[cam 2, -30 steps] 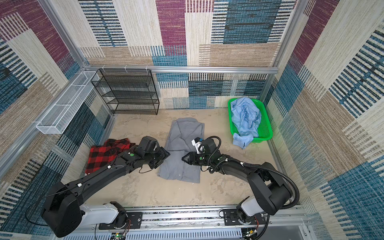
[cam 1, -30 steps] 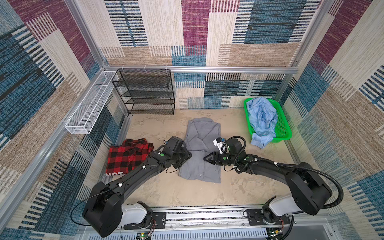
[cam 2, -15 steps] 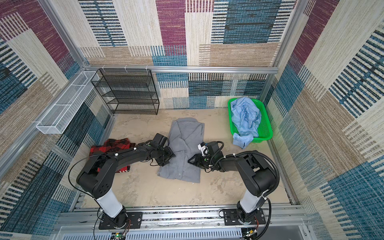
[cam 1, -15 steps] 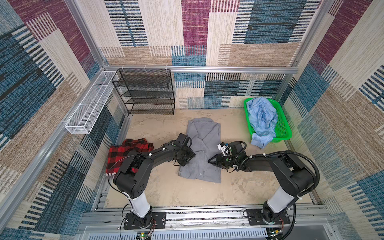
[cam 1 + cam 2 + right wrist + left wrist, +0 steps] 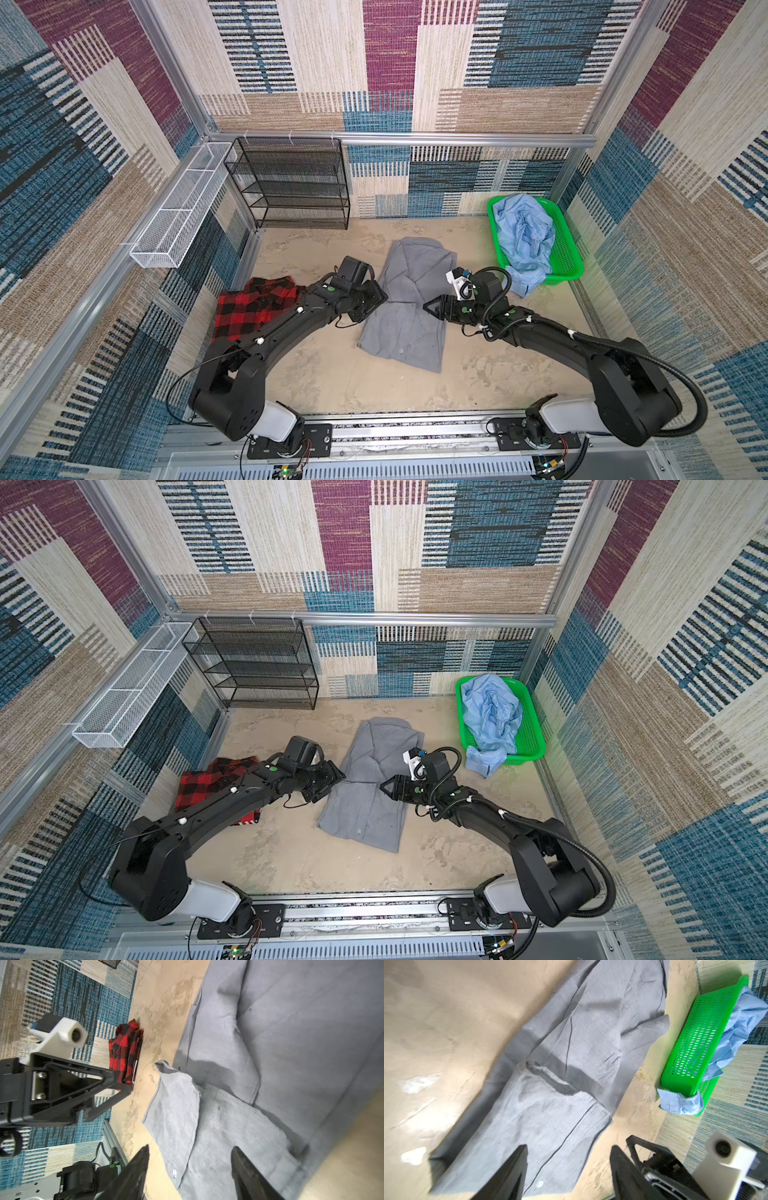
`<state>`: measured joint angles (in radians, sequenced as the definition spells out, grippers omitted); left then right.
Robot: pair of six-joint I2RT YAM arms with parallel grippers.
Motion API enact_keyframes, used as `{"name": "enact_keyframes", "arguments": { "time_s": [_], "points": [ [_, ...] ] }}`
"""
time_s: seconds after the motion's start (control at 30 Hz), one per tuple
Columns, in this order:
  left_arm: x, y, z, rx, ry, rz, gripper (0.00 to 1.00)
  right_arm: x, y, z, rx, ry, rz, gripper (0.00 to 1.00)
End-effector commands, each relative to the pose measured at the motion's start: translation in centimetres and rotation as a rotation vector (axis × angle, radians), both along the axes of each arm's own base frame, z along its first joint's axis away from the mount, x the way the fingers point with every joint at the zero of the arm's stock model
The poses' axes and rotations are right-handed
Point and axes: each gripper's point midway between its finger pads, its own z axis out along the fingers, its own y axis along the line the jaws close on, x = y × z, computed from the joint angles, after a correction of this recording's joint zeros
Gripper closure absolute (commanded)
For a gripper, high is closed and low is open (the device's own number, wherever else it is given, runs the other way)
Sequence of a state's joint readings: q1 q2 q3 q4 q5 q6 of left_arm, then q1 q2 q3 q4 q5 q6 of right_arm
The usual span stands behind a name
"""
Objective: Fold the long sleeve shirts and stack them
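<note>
My left gripper (image 5: 380, 297) and right gripper (image 5: 430, 309) hang low on outstretched arms that bend inward, so the tips face each other across the grey shirt (image 5: 409, 332). Both are spread and pinch nothing. The shirt lies flat mid-table, its long axis running away from me, the collar end, as far as I can make out, toward the back wall. The plaid shirt (image 5: 249, 309) lies at my left. The blue shirt (image 5: 525, 237) is heaped in the green basket (image 5: 567, 257).
</note>
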<state>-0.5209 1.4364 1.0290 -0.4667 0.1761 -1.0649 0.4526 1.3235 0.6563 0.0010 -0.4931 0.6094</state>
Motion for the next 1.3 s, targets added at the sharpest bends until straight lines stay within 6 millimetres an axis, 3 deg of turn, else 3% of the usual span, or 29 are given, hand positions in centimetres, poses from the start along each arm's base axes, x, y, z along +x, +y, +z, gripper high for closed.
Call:
{"name": "enact_keyframes", "arguments": {
  "time_s": [0.0, 0.17, 0.37, 0.5, 0.63, 0.77, 0.87, 1.0, 1.1, 1.27],
  "points": [
    [-3.2, 2.4, -0.8, 0.107, 0.059, -0.045, 0.31, -2.3, -1.7, -1.6, -0.085, 0.063, -0.015, 0.3],
    [-5.7, 3.9, -2.2, 0.153, 0.071, -0.121, 0.27, -5.7, -2.9, -4.0, -0.137, 0.145, -0.031, 0.24],
    [-8.7, 4.3, -5.1, 0.147, 0.121, -0.222, 0.22, -9.6, -1.3, -5.3, -0.163, 0.213, 0.01, 0.22],
    [-9.8, 3.5, -6.6, 0.083, 0.155, -0.244, 0.2, -10.8, -1.4, -5.9, -0.127, 0.256, -0.017, 0.22],
    [-10.5, 3.8, -7.5, 0.088, 0.187, -0.244, 0.2, -11.7, -1.7, -7.2, -0.127, 0.314, -0.034, 0.22],
    [-11.2, 4.2, -8.7, 0.104, 0.234, -0.234, 0.2, -12.0, -1.8, -7.2, -0.11, 0.336, -0.064, 0.22],
    [-11.4, 4.1, -9.5, 0.106, 0.269, -0.239, 0.21, -11.7, -1.5, -6.9, -0.106, 0.331, -0.067, 0.24],
    [-10.8, 3.8, -9.2, 0.093, 0.254, -0.224, 0.21, -10.7, -1.6, -6.8, -0.161, 0.292, -0.077, 0.24],
    [-10.7, 3.3, -8.5, 0.059, 0.244, -0.205, 0.21, -9.2, -0.9, -5.3, -0.15, 0.204, -0.068, 0.26],
    [-11.3, 3.6, -6.9, 0.023, 0.193, -0.144, 0.21, -4.0, -0.6, -1.1, -0.278, -0.009, -0.096, 0.26]
  ]
}}
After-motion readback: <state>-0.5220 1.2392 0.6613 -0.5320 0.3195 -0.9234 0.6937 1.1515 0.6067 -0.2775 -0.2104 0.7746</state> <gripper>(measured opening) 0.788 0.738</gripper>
